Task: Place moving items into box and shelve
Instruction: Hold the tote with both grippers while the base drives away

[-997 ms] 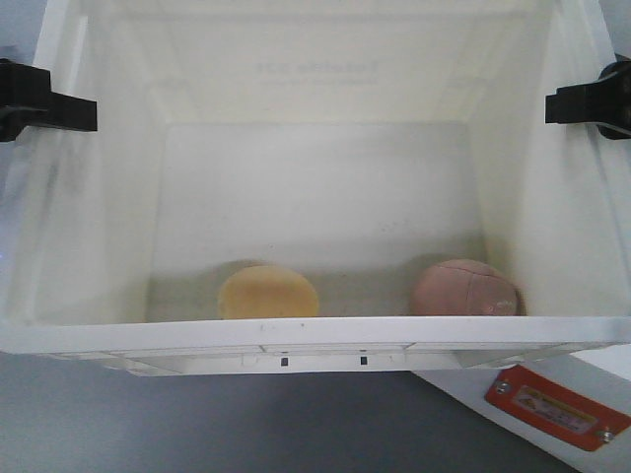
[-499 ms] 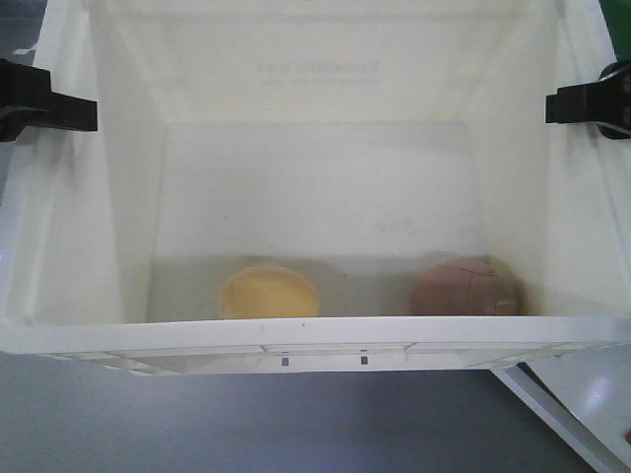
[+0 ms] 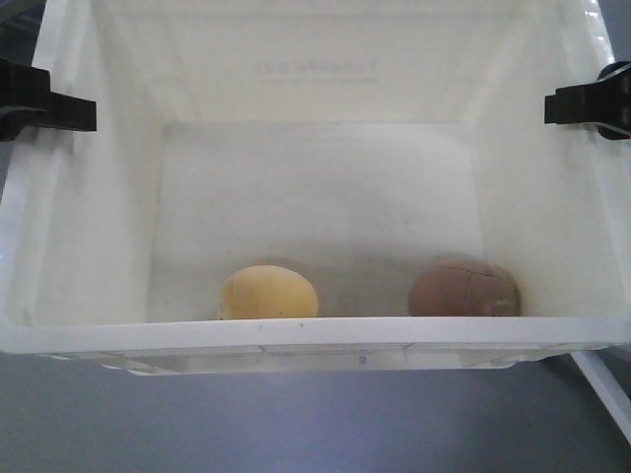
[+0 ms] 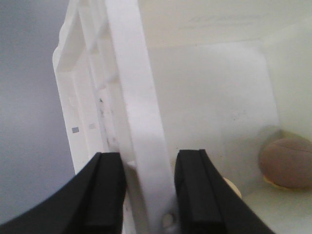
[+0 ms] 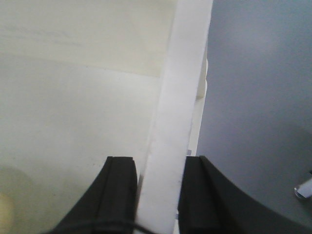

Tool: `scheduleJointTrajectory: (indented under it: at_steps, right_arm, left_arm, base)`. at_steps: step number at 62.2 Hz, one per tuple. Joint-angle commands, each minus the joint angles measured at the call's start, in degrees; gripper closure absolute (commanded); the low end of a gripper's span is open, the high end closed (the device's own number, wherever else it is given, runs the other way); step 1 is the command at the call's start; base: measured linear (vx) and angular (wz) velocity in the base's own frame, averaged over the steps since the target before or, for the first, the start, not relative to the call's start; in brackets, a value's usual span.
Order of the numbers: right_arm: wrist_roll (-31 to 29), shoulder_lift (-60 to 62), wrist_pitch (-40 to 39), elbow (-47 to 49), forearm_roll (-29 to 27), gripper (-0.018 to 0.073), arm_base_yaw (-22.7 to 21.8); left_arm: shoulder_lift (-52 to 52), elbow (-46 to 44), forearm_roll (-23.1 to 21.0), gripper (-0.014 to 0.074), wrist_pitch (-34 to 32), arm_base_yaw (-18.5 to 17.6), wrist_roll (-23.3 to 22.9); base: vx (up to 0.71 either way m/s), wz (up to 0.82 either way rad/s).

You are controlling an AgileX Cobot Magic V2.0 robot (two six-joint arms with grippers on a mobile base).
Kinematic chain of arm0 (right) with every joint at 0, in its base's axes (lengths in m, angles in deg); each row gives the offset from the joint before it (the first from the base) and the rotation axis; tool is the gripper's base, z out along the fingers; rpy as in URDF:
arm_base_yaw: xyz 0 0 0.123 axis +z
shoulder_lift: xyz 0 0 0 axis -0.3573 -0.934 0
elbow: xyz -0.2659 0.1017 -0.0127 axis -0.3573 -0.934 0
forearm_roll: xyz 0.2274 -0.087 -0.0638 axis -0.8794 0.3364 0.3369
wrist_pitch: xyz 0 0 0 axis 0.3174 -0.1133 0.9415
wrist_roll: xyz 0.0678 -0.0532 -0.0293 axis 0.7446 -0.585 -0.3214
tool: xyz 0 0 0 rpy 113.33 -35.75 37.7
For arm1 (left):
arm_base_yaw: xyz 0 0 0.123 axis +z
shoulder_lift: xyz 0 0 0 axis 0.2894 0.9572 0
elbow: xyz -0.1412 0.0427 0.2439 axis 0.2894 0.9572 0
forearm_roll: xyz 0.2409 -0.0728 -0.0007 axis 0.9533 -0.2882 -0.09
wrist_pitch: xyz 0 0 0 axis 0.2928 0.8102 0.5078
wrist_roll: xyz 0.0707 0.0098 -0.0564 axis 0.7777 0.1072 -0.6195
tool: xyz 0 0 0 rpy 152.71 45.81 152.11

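The large white rectangular plastic tote [image 3: 296, 335] fills the front view, open top to camera, with faint print showing through its far wall. Left claw [image 4: 148, 163] pinches the left side rim, one finger on each face; right claw [image 5: 161, 163] pinches the right rim likewise. Pale yellow soft ball [image 3: 268, 293] and dusty pink stitched soft ball [image 3: 463, 289] lie on the tote floor by the near wall, well apart
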Motion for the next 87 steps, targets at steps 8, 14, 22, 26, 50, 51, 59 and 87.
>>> scheduleJointTrajectory:
  at_steps: [8,14,22,26,50,51,59,87]
  right_arm:
    - [-1.0,1.7,-7.9,2.5,-1.3,0.0565,-0.2]
    - [-1.0,1.7,-7.9,2.5,-1.3,0.0565,-0.2]
    - [-1.0,1.7,-7.9,2.5,-1.3,0.0565,-0.2]
    - [-1.0,1.7,-7.9,2.5,-1.3,0.0565,-0.2]
    - [-1.0,1.7,-7.9,2.5,-1.3,0.0565,-0.2]
    - [-1.0,1.7,-7.9,2.5,-1.3,0.0565,-0.2]
    - [-1.0,1.7,-7.9,2.5,-1.3,0.0565,-0.2]
    - [-1.0,1.7,-7.9,2.5,-1.3,0.0565,-0.2]
  left_arm:
    - [-1.8,-2.5,-3.9,0.0603,-6.5,-0.3,1.1]
    - [-1.8,-2.5,-3.9,0.0603,-6.5,-0.3,1.1]
    - [-1.8,-2.5,-3.9,0.0603,-6.5,-0.3,1.1]
    - [-1.8,-2.5,-3.9,0.0603,-6.5,-0.3,1.1]
    - [-1.8,-2.5,-3.9,0.0603,-6.5,-0.3,1.1]
    - [-1.8,-2.5,-3.9,0.0603,-6.5,-0.3,1.1]
    - [-1.8,-2.5,-3.9,0.0603,-6.5,-0.3,1.1]
    - [-1.8,-2.5,-3.9,0.0603,-6.5,-0.3,1.1]
  base:
    - [-0.08,0.79]
    - [-0.08,0.75]
    - [-0.08,0.72]
    - [-0.09,0.71]
    - [-0.09,0.66]
    - [-0.10,0.58]
    - [-0.10,0.56]
    - [-0.09,0.47]
